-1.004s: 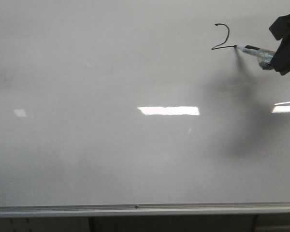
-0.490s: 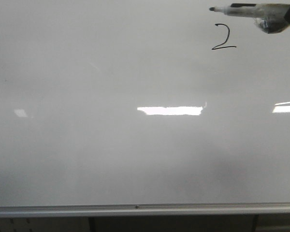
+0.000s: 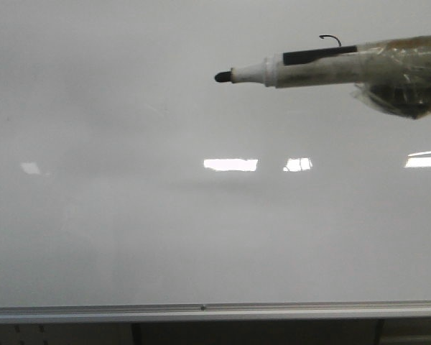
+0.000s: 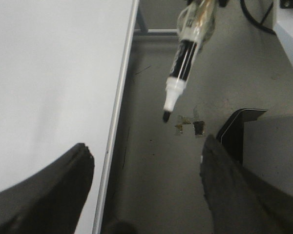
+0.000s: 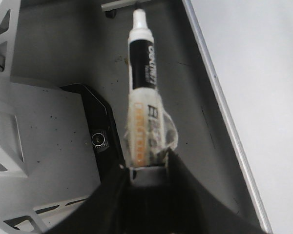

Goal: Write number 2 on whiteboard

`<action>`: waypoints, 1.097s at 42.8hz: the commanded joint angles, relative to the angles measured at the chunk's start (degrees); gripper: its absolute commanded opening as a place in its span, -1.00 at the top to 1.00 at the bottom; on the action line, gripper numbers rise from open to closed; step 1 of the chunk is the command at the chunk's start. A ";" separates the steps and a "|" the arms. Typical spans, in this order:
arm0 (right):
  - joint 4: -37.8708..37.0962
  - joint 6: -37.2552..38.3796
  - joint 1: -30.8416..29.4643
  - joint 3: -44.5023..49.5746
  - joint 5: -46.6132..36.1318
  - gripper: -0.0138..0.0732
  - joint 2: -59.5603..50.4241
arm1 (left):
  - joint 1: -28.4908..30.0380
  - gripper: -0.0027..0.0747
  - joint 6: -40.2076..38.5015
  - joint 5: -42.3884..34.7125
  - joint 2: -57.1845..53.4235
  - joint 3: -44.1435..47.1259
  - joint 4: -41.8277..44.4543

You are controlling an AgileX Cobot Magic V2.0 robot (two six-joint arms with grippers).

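Right gripper (image 5: pixel 147 171) clamps the taped marker (image 3: pixel 330 65), which hides most of the number 2 (image 3: pixel 331 39) at upper right; left gripper (image 4: pixel 146 165) gapes wide

The front view faces the whiteboard (image 3: pixel 129 215) squarely; both wrist views look along its edge, sharing the marker (image 4: pixel 181 63).

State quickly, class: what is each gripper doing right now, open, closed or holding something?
Left gripper: open, fingers spread wide, holding nothing.
Right gripper: closed on the marker, its tip clear of the whiteboard.
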 commanded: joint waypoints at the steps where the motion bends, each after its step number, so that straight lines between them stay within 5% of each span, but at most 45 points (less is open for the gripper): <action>1: 2.52 -0.75 0.07 -2.02 -1.56 0.56 -0.80 | -2.94 -0.26 -0.04 -2.10 2.38 -3.90 -1.61; 28: 3.46 -0.75 0.07 -2.02 -3.56 0.56 -0.80 | -5.86 -0.23 0.05 -5.99 11.92 -6.03 -2.74; 47: 3.46 -0.75 0.07 -2.02 -2.30 0.55 -0.80 | -5.86 0.63 0.05 -6.85 11.92 -6.03 -2.53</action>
